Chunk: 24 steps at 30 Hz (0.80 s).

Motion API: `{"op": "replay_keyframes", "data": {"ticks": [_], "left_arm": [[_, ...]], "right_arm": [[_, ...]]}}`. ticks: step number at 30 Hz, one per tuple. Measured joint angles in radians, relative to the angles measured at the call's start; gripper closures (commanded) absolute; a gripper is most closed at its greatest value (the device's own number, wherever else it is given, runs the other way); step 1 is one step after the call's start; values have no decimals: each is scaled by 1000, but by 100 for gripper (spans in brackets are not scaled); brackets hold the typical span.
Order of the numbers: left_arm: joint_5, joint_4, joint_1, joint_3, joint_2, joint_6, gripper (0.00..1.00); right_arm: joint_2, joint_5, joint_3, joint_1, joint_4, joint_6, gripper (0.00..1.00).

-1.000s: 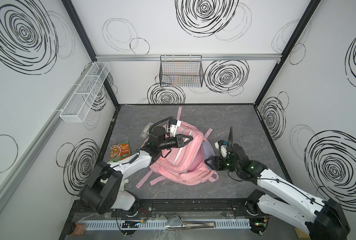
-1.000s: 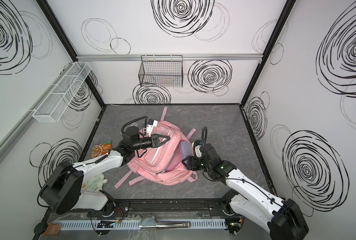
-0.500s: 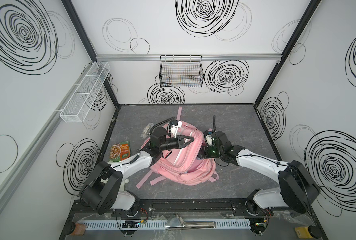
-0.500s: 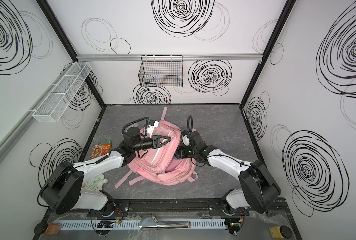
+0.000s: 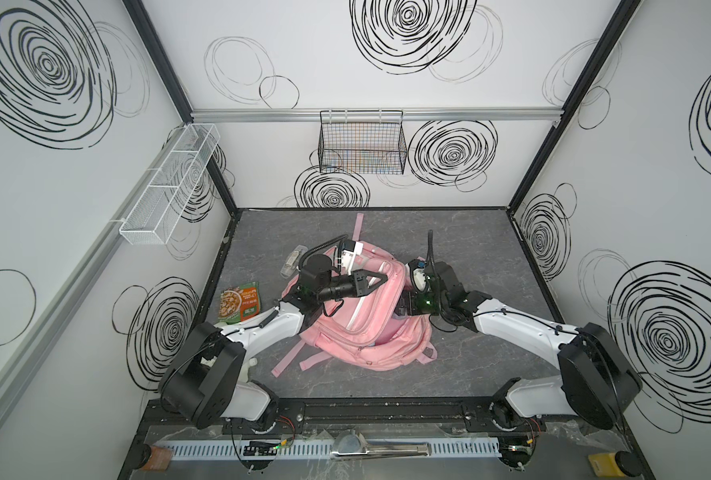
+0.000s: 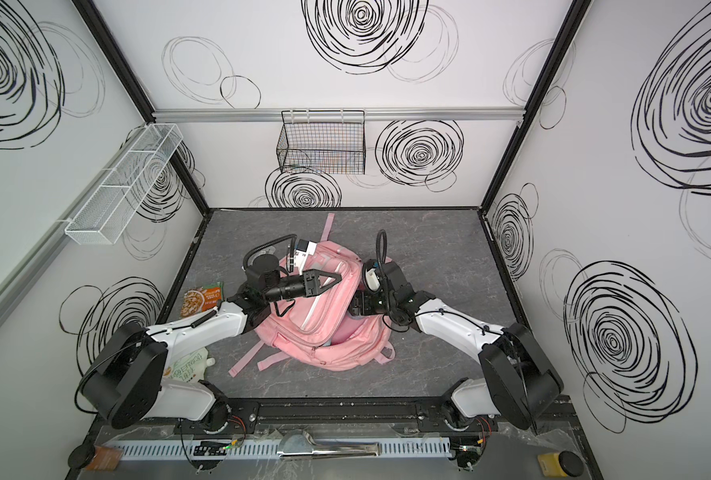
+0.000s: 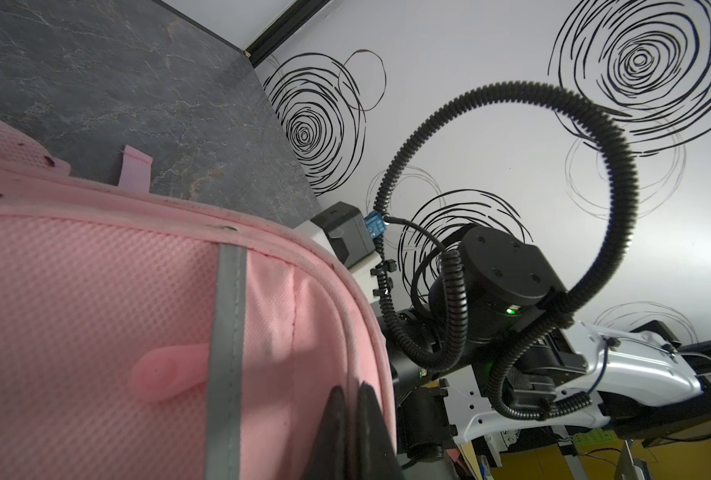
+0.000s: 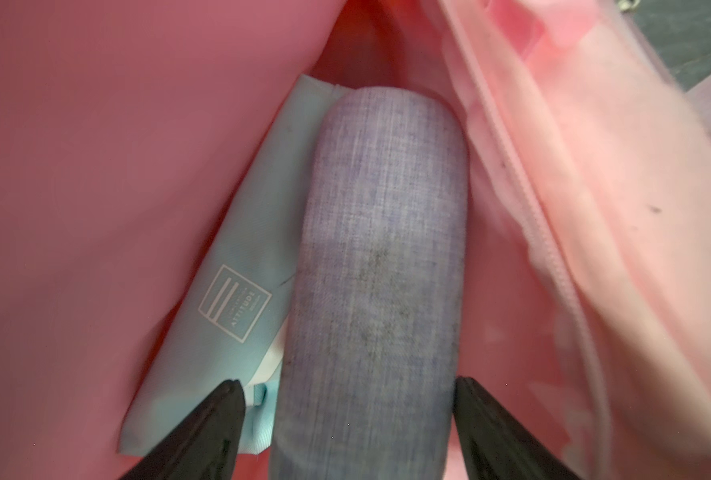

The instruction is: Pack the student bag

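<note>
Between the right gripper's (image 8: 347, 392) spread fingers (image 8: 221, 409) lies a lilac woven case (image 8: 378, 249); the left gripper's (image 5: 381, 277) closed fingers pinch the pink fabric backpack (image 5: 358, 328).

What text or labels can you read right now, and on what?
"ATTITUDE": in the white square logo on the light-blue pouch inside the student bag.
Smaller print beside it: too small to read.
Print on the orange-green snack packet: blurred.
Green lettering on the white pouch: blurred.

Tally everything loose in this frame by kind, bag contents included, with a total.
Backpack: 1
Fabric cases inside it: 2 (light-blue pouch, purple-grey case)
Packets: 2 (orange-green packet, white packet)
Clear plastic item: 1
Total: 6
</note>
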Motion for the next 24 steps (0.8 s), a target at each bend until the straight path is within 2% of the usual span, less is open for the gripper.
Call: {"op": "replay_keyframes", "data": {"ticks": [8,13,17,20,23,24], "left_arm": [[4,13,6,-4,0,-8,100],[3,14,6,-4,0,-8,100],[0,16,6,-8,0,-8,100],[-9,14,6,-8,0,-8,100],[-21,15,5,-8,0,-7,61],[-23,20,5,-8,-1,-6,55]], "right_arm": [[-213,35,-77,2,5,-10,24],[-340,91,-146,32,-4,-17,33],[-426,177,-164,123,-52,-7,40],[-507,268,-168,261,-76,20,41],[-571,365,-179,421,-82,66,42],[-584,396,-186,471,-80,84,42]]}}
